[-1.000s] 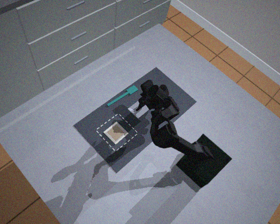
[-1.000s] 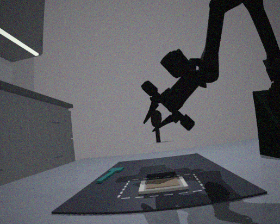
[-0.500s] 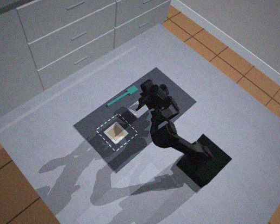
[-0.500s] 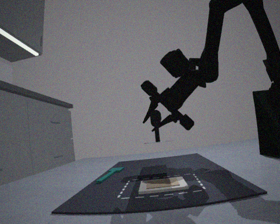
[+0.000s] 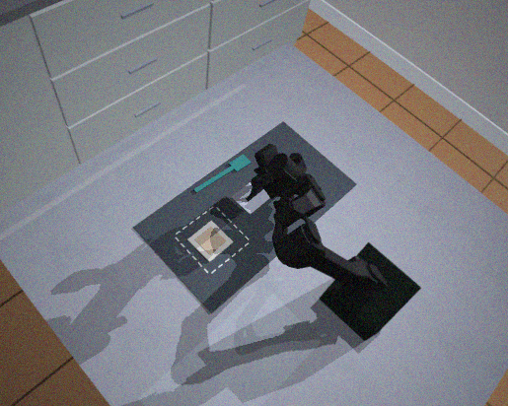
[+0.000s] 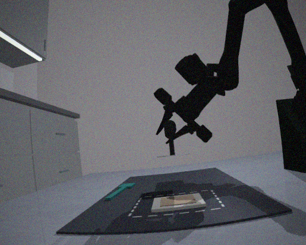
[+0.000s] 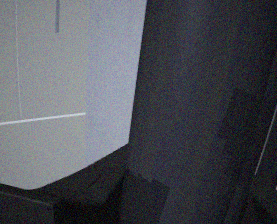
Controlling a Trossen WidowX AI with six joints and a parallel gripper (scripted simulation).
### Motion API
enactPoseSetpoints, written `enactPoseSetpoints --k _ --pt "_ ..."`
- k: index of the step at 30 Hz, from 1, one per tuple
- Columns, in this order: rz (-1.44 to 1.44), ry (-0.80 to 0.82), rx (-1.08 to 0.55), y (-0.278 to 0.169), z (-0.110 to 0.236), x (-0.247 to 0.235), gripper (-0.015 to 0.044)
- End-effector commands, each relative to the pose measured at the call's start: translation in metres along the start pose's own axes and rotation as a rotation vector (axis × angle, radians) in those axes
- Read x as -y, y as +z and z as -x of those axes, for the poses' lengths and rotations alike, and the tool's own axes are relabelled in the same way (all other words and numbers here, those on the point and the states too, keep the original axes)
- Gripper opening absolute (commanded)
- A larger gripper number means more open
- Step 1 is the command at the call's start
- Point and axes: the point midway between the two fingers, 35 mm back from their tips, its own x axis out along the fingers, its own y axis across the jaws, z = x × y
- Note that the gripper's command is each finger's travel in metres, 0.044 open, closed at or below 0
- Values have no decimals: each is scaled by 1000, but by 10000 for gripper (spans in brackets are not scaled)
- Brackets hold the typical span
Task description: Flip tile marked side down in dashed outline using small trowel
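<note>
The tile (image 5: 210, 240) (image 6: 178, 201) lies flat on the mat, inside the dashed outline (image 5: 209, 272) (image 6: 136, 216). Its tan face with a pale border is up; its underside is hidden. My gripper (image 6: 163, 138) is shut on the small trowel (image 5: 259, 201) (image 6: 172, 148). The dark handle hangs down from the fingers with the thin blade at its lower end, seen nearly edge-on in the exterior view. The trowel is in the air above the mat, apart from the tile. The wrist view shows neither the tile nor a clear trowel.
A teal flat tool (image 5: 215, 177) (image 6: 119, 191) lies on the mat (image 5: 153, 224) (image 6: 79, 224) near its cabinet-side edge. The arm's black base (image 5: 373, 296) (image 6: 296, 137) stands on the pale table beside the mat. White drawers (image 5: 131, 64) are behind. Arm shadows cross the mat.
</note>
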Motion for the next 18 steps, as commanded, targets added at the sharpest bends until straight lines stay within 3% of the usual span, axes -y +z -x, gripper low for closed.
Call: enactPoseSetpoints --k 1,18 --pt "7 12 2 1 1 -4 0" --pt "-58 -19 38 8 -7 1 0"
